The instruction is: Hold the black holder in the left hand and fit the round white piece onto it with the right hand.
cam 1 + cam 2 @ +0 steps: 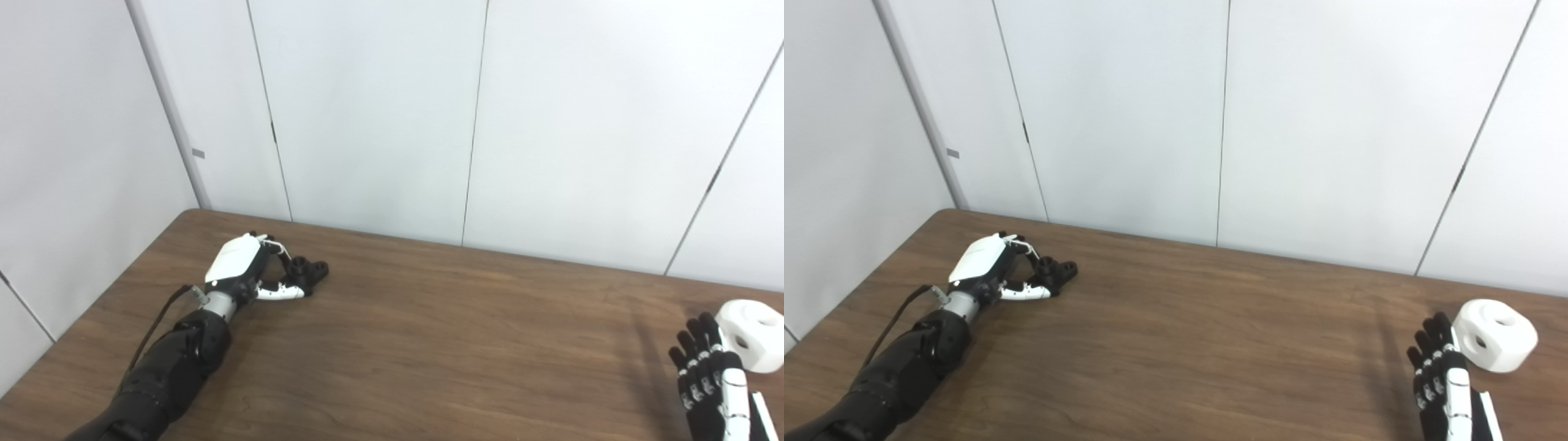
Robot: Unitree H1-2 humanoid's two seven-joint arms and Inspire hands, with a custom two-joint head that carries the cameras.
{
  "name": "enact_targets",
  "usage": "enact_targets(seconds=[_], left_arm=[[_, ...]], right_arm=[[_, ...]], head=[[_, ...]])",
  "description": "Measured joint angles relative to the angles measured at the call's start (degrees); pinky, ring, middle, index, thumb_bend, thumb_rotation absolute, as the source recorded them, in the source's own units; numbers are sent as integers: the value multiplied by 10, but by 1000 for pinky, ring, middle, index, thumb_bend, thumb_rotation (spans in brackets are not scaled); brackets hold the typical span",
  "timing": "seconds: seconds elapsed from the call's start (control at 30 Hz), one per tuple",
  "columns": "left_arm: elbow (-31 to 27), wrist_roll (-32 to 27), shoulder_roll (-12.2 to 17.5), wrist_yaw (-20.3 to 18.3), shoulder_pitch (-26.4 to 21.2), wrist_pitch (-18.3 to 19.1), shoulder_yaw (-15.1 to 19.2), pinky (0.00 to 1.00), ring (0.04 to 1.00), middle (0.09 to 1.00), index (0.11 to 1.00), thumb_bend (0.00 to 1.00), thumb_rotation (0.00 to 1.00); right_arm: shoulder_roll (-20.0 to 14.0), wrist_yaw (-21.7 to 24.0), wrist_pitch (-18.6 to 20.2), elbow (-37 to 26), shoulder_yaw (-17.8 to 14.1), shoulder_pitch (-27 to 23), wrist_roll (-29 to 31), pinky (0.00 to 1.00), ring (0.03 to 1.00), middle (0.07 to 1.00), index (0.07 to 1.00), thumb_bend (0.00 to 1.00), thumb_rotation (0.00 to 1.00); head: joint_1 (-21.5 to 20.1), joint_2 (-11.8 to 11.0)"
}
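Note:
The black holder (310, 272) lies on the brown table (429, 343) at the far left; it also shows in the right eye view (1058, 271). My left hand (245, 269) rests on the table with fingers and thumb curled around the holder's near end. The round white piece (754, 334), with holes in its top and side, sits on the table at the right edge (1497, 334). My right hand (710, 380) is open with fingers stretched upward, just left of and in front of the white piece, fingertips close to its side. It holds nothing.
White wall panels (380, 122) stand right behind the table's far edge. The table's left edge runs close to my left arm (165, 373). Bare wood lies between the two hands.

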Motion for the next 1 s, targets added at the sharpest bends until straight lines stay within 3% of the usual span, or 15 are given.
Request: enact_targets(seconds=[0.23, 0.43, 0.53, 0.77, 1.0], left_arm=[[-6, -1, 1, 2, 0, -11, 1, 1000, 896, 701, 482, 523, 50], [-42, -4, -3, -10, 12, -16, 2, 1000, 931, 736, 481, 524, 53], [-78, -5, -10, -22, 27, -16, 1, 976, 897, 737, 480, 524, 51], [-182, -5, -62, -52, 73, -14, -21, 1000, 961, 770, 481, 524, 50], [-278, -5, -100, -134, 98, -13, -62, 1000, 1000, 839, 481, 524, 54]], right_arm=[[2, -3, 0, -1, -2, 0, 0, 1000, 1000, 998, 979, 133, 1000], [2, -8, 0, -5, 0, 1, -4, 1000, 997, 990, 972, 138, 1000], [2, -8, 0, -6, 1, 2, -6, 1000, 1000, 996, 979, 140, 1000], [4, -10, -1, -9, 7, 4, -20, 994, 984, 973, 953, 158, 1000], [13, -13, -3, -14, 14, 6, -41, 970, 971, 962, 940, 178, 1000]], head=[[0, -1], [-17, -1], [-34, -2], [-76, 4], [-114, 13]])
